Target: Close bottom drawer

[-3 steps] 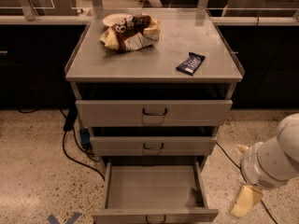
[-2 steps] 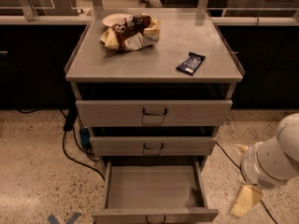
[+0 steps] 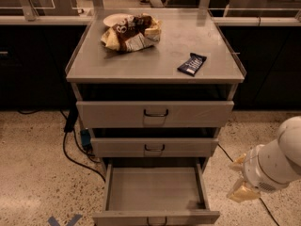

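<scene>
Hanging just right of the pulled-out bottom drawer (image 3: 155, 188), my tool (image 3: 240, 179), at least partly open, whether closing untellable, faces open floor (image 3: 263, 131); a cable (image 3: 75, 161) trails left of the drawer.

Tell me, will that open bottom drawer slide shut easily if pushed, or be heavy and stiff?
Probably light: the bottom drawer looks empty. Its flat metal front looks rigid, so a push should likely move it straight back rather than bend it. The gripper hangs to its right, not touching it.
</scene>
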`<action>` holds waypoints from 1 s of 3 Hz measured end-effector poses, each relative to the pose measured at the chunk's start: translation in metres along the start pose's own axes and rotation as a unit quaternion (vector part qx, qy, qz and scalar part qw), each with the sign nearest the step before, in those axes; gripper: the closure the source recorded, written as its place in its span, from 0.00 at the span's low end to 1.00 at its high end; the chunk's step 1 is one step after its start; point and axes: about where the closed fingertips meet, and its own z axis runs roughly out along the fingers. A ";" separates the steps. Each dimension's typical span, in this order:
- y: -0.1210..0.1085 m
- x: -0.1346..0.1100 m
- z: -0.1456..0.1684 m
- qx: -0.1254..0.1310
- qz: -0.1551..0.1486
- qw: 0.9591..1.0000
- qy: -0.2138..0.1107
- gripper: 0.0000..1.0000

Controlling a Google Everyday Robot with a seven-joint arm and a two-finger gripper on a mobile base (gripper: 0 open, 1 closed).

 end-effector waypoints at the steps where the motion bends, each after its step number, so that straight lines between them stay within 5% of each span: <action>1: 0.002 0.005 0.010 0.002 0.000 1.000 0.007 0.69; 2: 0.010 0.019 0.054 -0.014 -0.009 1.000 0.014 0.92; 3: 0.017 0.031 0.106 -0.032 -0.015 0.999 0.012 1.00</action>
